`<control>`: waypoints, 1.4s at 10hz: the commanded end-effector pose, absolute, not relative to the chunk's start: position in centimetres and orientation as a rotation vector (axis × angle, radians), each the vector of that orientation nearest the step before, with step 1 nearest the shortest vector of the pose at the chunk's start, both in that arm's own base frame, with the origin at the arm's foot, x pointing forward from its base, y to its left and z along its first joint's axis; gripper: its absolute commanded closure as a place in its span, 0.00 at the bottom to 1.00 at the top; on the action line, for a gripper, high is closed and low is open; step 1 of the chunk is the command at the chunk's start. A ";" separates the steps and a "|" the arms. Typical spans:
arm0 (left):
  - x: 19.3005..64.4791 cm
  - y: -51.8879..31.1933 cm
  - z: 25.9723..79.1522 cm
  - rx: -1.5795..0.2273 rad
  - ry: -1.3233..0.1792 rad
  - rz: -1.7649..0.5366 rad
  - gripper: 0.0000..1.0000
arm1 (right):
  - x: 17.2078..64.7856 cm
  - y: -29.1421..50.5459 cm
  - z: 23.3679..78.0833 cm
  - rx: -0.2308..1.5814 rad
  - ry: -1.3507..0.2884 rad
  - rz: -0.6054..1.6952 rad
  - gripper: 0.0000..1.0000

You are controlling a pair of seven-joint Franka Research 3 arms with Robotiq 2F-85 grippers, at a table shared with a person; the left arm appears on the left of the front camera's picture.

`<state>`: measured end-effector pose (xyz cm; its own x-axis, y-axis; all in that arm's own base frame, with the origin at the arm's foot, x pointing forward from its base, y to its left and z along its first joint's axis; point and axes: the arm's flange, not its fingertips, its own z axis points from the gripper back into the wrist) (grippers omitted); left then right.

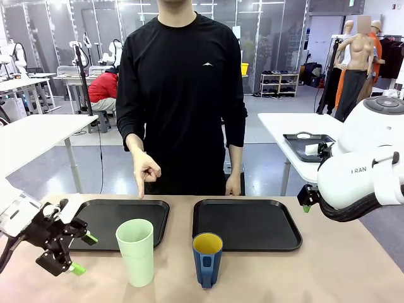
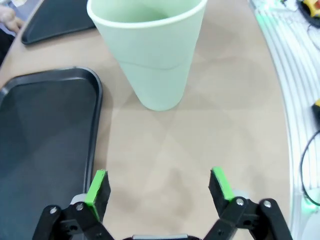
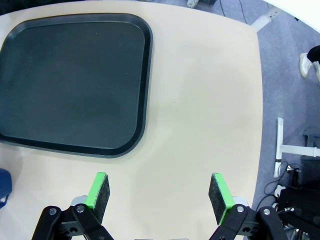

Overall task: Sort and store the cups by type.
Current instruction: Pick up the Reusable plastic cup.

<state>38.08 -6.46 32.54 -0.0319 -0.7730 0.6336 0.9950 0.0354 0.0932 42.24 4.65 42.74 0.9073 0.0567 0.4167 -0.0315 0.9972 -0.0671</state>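
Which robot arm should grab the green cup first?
Left. Its open fingers point straight at the green cup, close by. The right fingers hang past the right tray, farther away.

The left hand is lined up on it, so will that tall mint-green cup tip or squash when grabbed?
The mint-green cup probably tips easily: tall, narrowing to a small base. Its thin-looking plastic wall may flex under a squeeze. The smooth taper might let it slip.
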 end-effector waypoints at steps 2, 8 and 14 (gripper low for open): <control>38.3 -6.9 33.1 -0.407 -0.593 -1.488 0.00 | 42.3 4.6 42.7 -0.059 -0.431 0.046 0.00; 39.7 -5.7 30.7 -0.604 -0.756 -1.537 0.00 | 42.3 4.6 42.7 -0.059 -0.431 0.046 0.00; 40.0 -4.8 28.1 -0.830 -0.963 -1.527 0.00 | 42.3 4.6 42.7 -0.059 -0.431 0.046 0.00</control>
